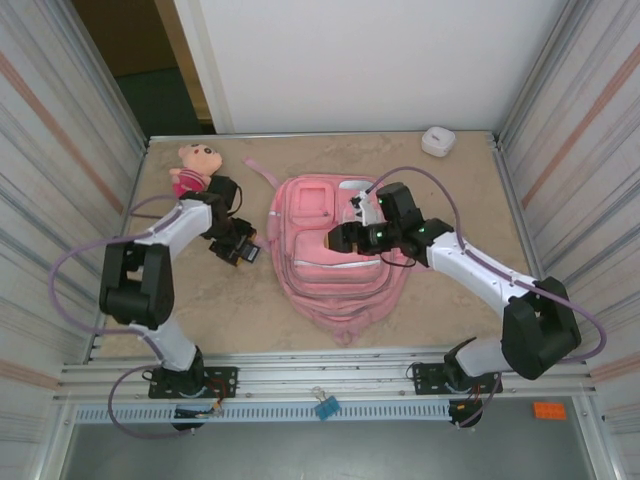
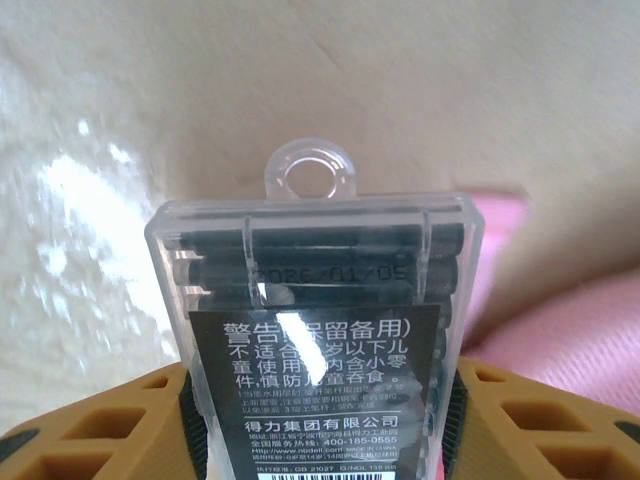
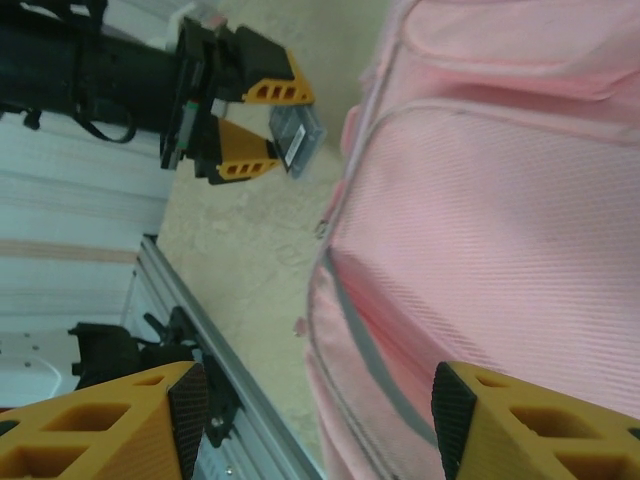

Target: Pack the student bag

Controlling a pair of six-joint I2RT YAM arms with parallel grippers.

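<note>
The student bag, a large pink backpack with grey trim, lies flat in the middle of the table. My left gripper is just left of it, shut on a clear plastic box of black ink cartridges with a black label. The yellow fingers press on both sides of the box, and pink fabric of the bag shows at the right. My right gripper hovers open over the bag's left part, with nothing between its pads. It faces the left gripper and the box.
A pink plush doll sits at the back left, close to the left arm. A small white object lies at the back right corner. Metal walls enclose the table, and a rail runs along the near edge.
</note>
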